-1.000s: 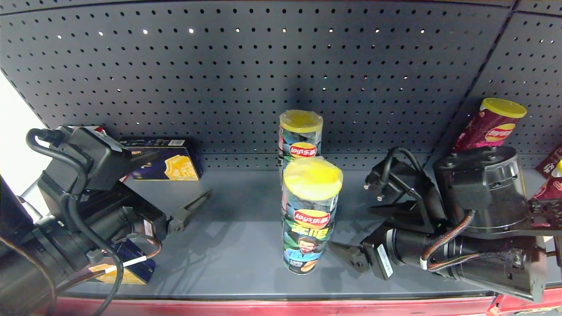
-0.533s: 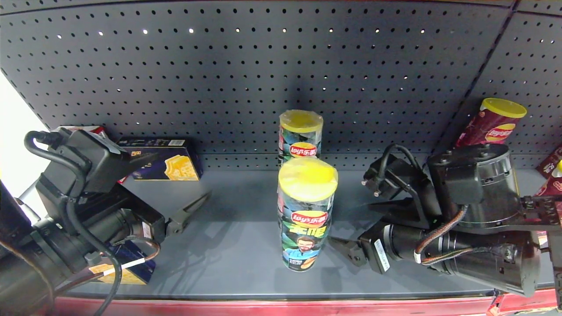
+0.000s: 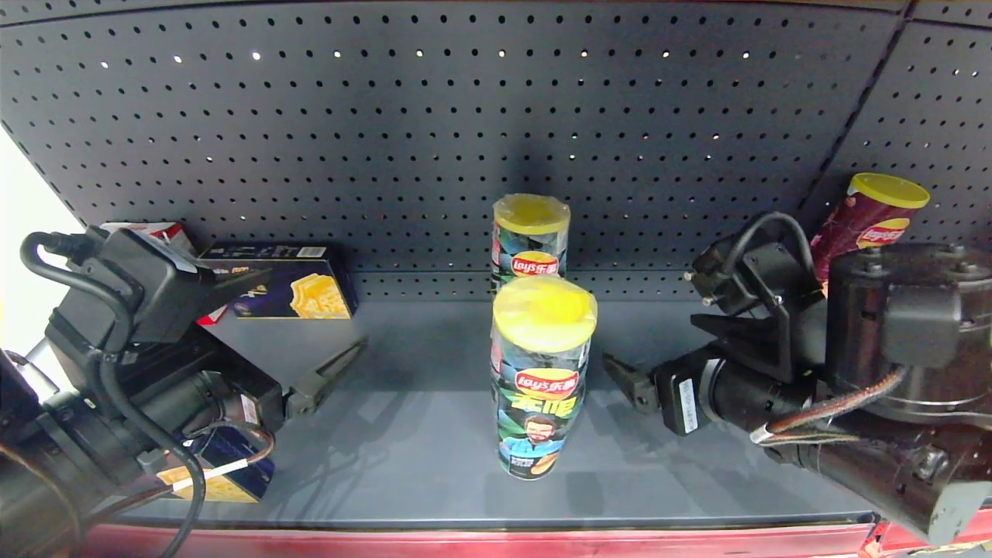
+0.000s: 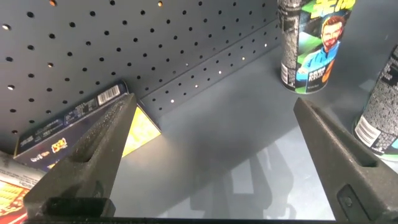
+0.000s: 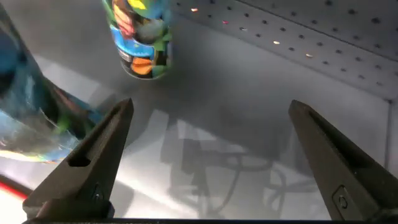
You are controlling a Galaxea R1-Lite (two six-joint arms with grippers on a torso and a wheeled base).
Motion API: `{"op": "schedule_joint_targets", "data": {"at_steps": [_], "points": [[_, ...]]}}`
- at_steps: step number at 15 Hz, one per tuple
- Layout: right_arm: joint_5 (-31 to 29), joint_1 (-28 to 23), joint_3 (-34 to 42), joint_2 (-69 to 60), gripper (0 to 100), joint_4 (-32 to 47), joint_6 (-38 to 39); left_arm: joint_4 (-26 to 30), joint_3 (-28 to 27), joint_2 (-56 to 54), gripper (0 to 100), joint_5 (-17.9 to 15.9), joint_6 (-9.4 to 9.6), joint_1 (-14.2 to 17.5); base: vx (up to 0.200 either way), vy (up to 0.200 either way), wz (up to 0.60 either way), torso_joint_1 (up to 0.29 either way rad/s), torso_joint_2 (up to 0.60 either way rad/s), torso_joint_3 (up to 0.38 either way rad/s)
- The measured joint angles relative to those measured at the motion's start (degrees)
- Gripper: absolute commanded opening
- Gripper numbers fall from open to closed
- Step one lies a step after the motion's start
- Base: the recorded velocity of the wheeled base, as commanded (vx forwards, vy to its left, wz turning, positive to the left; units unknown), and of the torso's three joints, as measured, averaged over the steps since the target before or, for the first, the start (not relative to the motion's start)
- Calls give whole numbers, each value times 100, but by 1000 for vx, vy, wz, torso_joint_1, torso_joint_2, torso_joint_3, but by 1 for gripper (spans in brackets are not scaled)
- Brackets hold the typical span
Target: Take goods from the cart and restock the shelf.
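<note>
Two chip cans with yellow lids stand in a line at the middle of the grey shelf: the front can and the rear can by the pegboard. My left gripper hovers open and holding nothing to the left of the cans. In the left wrist view it faces the rear can, with the front can at the frame's edge. My right gripper is open, with nothing between its fingers; one finger shows just right of the front can, apart from it. In the right wrist view the front can is close and the rear can farther.
A blue cracker box lies at the back left beside a red box. Another blue box sits at the front left under my left arm. A maroon can leans at the far right. The shelf's red front edge runs below.
My right arm has pulled away from the front can, rising and moving right. The front can shifted slightly left and now stands free. The left arm drew back a little.
</note>
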Motion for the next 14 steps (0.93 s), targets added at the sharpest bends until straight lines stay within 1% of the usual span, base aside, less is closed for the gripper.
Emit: {"op": "schedule_joint_targets", "data": {"at_steps": [2, 8, 11, 14], "points": [[-62, 143, 167, -5, 100, -60, -2, 2, -6, -4, 100, 0, 0, -4, 0, 0, 0, 0, 0, 0], [-77, 402, 330, 33, 100, -35, -2, 2, 46, -83, 100, 0, 2, 2, 0, 0, 0, 0, 0, 0], [-77, 433, 473, 52, 100, -33, 0, 2, 57, -106, 100, 0, 0, 2, 0, 0, 0, 0, 0, 0], [-49, 430, 421, 221, 100, -62, -6, 0, 50, -116, 100, 0, 0, 2, 0, 0, 0, 0, 0, 0]]}}
